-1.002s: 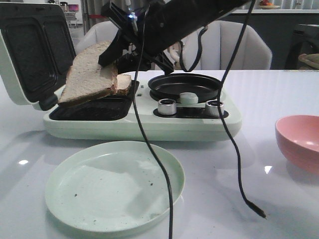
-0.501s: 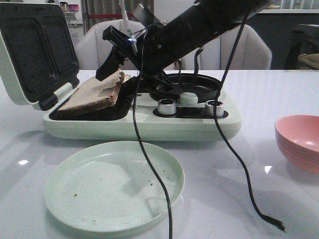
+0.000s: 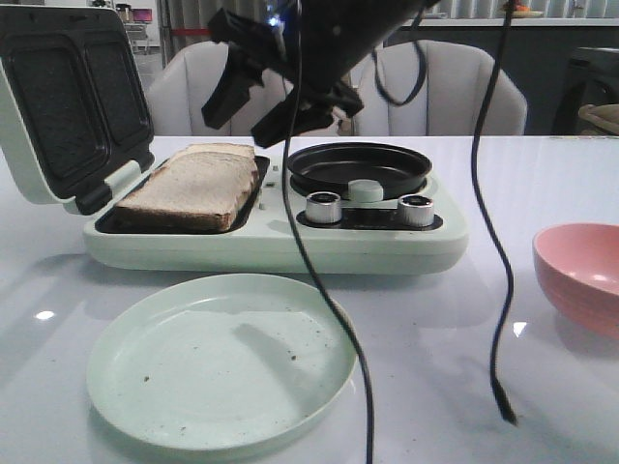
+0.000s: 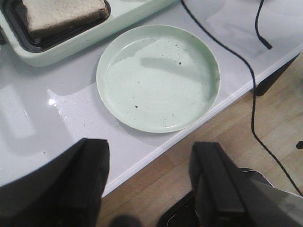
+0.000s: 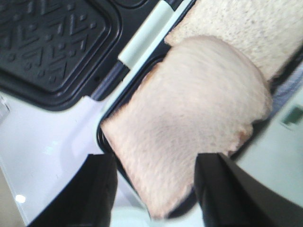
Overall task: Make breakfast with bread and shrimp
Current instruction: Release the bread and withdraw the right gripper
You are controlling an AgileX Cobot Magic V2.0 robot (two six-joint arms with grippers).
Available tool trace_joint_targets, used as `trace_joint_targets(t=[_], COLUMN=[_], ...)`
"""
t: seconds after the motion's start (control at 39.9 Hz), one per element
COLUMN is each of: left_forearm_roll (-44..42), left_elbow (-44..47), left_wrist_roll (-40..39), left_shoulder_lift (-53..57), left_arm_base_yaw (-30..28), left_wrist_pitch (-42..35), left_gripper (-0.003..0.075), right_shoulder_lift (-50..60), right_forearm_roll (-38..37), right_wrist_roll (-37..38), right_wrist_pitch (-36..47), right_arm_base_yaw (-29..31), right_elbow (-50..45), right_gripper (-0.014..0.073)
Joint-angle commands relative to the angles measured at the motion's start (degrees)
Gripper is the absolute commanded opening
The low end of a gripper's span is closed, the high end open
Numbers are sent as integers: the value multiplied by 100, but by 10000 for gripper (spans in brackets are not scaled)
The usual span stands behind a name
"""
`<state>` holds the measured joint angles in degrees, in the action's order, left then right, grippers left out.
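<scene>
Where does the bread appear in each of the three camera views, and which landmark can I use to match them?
Front view: the bread lies in the sandwich maker's open tray, left of centre, behind the green plate.
Left wrist view: only a corner of the bread shows, at the upper left edge.
Right wrist view: the bread fills the middle.
Shared landmark: the sandwich maker, pale green with black plates.
</scene>
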<state>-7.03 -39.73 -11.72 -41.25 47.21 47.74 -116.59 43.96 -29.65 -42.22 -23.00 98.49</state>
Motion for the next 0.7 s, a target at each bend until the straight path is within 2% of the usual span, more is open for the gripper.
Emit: trace_joint_targets(t=[0.0,0.18,0.35,0.48,0.68], left_forearm_roll=[-59,-108,-214,-235,-339], left_elbow=[-151,-151,-151,-151,-151], left_wrist_roll=[-12,-12,-12,-12,-12], left_shoulder_lift=[18,18,18,18,18], left_arm_base_yaw=[49,49,49,49,49], left_wrist_pitch=[-352,-352,-352,-352,-352], left_gripper=[434,434,434,434,434], right_shoulder_lift=[831,1700,2767,3572,4803], right_forearm_roll=[-979,-2521,-3736,-4127,-4259], right_wrist_roll=[640,1424,2237,2573,2598], right_wrist_pitch=[-293,-710,-734,-715,-625], right_arm_base_yaw=[9,9,9,9,9], right_elbow=[193,-184,-1198,-2022,-3257], right_gripper=[479,479,479,479,479])
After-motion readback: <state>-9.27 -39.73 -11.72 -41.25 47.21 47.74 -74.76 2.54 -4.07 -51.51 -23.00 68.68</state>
